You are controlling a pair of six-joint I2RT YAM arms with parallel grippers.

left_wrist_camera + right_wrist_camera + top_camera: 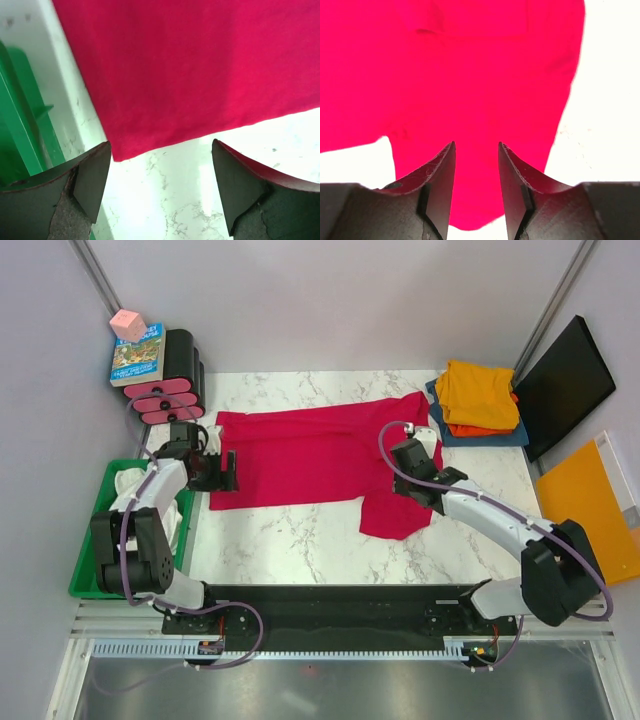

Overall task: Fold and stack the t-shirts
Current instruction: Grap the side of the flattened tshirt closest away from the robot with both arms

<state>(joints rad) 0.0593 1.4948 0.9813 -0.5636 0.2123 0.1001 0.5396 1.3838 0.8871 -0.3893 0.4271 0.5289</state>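
1. Top view: the crimson t-shirt lies spread flat on the desk, likely ready for folding, with an arm at each end.
2. Left wrist: the left fingers are spread wide and empty, just off the hem corner.
3. Right wrist: the right fingers are parted above the sleeve, pinching nothing.

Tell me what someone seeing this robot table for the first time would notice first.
The crimson-red t-shirt grabs the eye, spread flat across the middle of the marble table, its right end trailing toward the near edge. Both claws are open, the left claw by its near left corner and the right claw over that end. A folded stack topped by a yellow-orange t-shirt sits at the far right corner.
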